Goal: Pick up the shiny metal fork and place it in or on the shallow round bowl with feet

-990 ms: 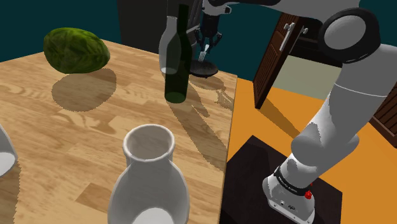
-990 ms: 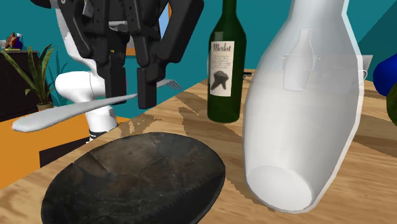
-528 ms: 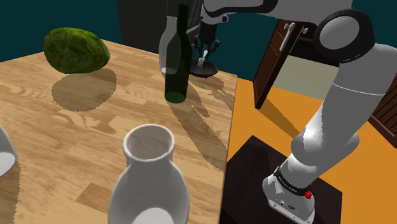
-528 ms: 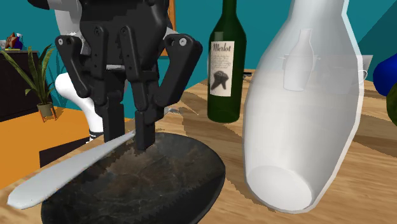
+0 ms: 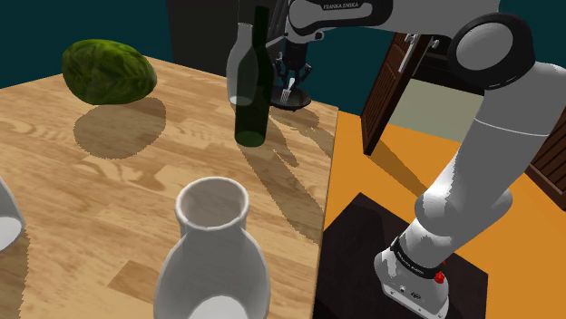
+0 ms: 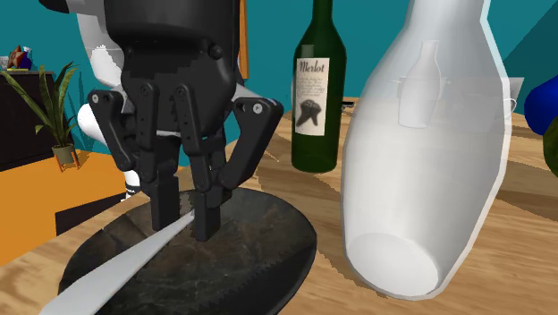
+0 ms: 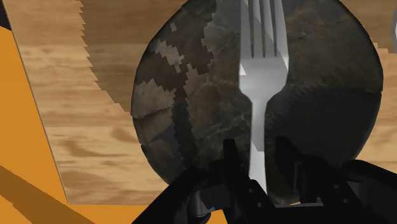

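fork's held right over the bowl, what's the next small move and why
Probably open the gripper to release it. It is shut on the fork by its handle, the tines lie over the dark round bowl, and in the second exterior view the fingertips sit low, close above the bowl's inside. Let go here, the fork should land in the bowl.
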Controlling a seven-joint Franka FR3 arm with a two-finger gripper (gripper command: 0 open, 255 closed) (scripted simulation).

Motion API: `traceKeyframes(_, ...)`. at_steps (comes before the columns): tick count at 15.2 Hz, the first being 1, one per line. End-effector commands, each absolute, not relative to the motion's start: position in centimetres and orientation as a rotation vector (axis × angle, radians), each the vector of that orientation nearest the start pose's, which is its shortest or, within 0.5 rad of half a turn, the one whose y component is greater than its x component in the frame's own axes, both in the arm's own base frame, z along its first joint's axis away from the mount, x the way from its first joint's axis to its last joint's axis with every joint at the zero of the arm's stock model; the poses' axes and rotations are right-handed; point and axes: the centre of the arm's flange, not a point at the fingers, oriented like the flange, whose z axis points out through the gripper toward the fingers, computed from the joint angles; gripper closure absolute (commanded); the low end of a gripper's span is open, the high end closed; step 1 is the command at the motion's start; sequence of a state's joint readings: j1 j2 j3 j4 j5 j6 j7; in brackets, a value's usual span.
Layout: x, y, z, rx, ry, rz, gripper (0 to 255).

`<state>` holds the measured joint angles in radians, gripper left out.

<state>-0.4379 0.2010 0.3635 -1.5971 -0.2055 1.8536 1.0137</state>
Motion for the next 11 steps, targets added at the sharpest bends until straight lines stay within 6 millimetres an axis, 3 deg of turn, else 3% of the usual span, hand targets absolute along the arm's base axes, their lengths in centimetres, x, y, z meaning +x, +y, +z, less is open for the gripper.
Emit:
traceKeyframes(1, 62.4, -8.1, 52.6, -2.788, 1.608, -0.194, 255)
traceKeyframes(3, 62.4, -8.1, 52.6, -2.788, 1.608, -0.194, 255)
traceKeyframes(4, 62.4, -8.1, 52.6, -2.788, 1.608, -0.194, 0)
traceKeyframes(9, 62.4, -8.1, 52.6, -2.788, 1.608, -0.194, 0)
traceKeyframes(11, 62.2, -7.7, 55.2, -2.788, 1.608, -0.194, 0)
